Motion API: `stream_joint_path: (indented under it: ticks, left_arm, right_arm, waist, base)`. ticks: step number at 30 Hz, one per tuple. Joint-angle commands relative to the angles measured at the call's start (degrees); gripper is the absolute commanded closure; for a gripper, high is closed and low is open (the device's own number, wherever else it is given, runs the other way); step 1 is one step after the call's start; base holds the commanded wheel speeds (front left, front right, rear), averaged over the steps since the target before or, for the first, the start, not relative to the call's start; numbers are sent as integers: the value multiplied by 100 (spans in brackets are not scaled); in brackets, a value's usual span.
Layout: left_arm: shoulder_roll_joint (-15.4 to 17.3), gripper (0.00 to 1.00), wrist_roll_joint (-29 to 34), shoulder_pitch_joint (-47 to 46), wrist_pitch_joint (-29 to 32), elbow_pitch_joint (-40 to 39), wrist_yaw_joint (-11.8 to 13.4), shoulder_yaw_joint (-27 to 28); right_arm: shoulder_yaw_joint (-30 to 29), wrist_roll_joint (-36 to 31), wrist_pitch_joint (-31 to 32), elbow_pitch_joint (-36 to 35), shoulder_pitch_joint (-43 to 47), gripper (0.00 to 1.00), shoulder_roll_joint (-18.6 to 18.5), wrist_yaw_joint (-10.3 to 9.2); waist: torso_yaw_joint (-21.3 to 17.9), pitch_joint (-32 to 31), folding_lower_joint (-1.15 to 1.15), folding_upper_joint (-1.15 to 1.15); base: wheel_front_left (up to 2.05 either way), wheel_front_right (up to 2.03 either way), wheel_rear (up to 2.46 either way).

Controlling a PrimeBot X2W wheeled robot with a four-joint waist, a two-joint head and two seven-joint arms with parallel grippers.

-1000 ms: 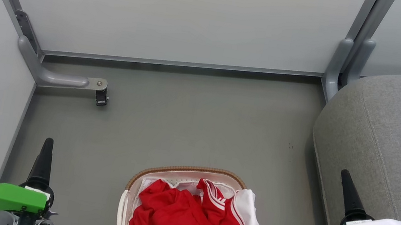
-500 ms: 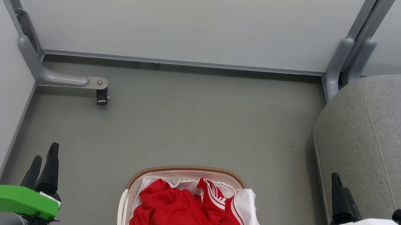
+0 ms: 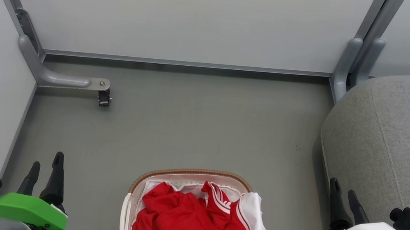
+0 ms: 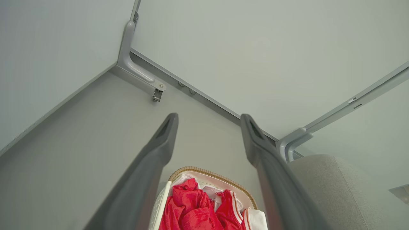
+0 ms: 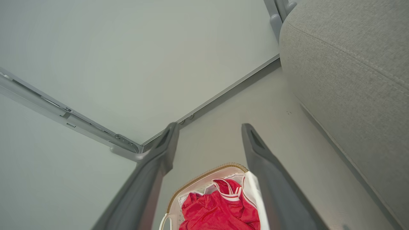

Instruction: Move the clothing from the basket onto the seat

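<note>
The clothing [image 3: 186, 228] lies heaped in the basket [image 3: 191, 172], at the bottom middle of the head view, on the grey floor [image 3: 195, 126]. The red pile fills the basket, with a white-trimmed collar near its top and a black numeral at the picture's lower edge. A white cloth [image 3: 255, 223] hangs over the basket's right rim; whether it belongs to a garment or to the liner is hard to tell. The seat [image 3: 405, 136] stands to the right of the basket, apart from it, with bare floor between.

The left gripper [image 3: 47, 159] hangs to the left of the basket, well apart from the clothing, its two dark fingers spread and holding nothing. The right gripper [image 3: 342, 186] hangs to the right of the basket, over the seat's left edge in the picture, its fingers likewise spread and empty. In each wrist view the basket and the red cloth show low between that gripper's parted fingers, touching neither.

Compared with a second ago, each gripper has turned about its wrist: then only one finger of each showed in the head view, now both do. The left gripper sits lower and a little further right; the right gripper has slid left and lower. The clothing, basket and seat lie as they did.
</note>
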Motion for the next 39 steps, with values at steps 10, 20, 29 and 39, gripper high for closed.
stream_joint_path:
  ticks: [10, 20, 29, 39]
  left_arm:
    - [99, 0, 800, -9, -208, 88, 6, -20]
    - [69, 0, 1430, 38, -355, 188, 7, -80]
    - [85, 0, 1942, 41, -480, 305, 8, -110]
    - [56, 0, 2454, 58, -611, 423, 9, -69]
  right_arm:
    - [175, -939, -217, 95, -211, 0, -69, 2]
    - [279, -1598, -364, 201, -206, 0, -58, 2]
    - [368, -2181, -491, 307, -248, 0, -51, 2]
    - [395, -2736, -618, 394, -262, 0, -38, 3]
  waist:
    - [-38, 38, 0, 0]
    - [-58, 45, 0, 0]
    - [-63, 70, 0, 0]
    - [-84, 88, 0, 0]
  base:
    - [0, 0, 0]
    - [0, 0, 0]
    - [0, 0, 0]
    - [0, 0, 0]
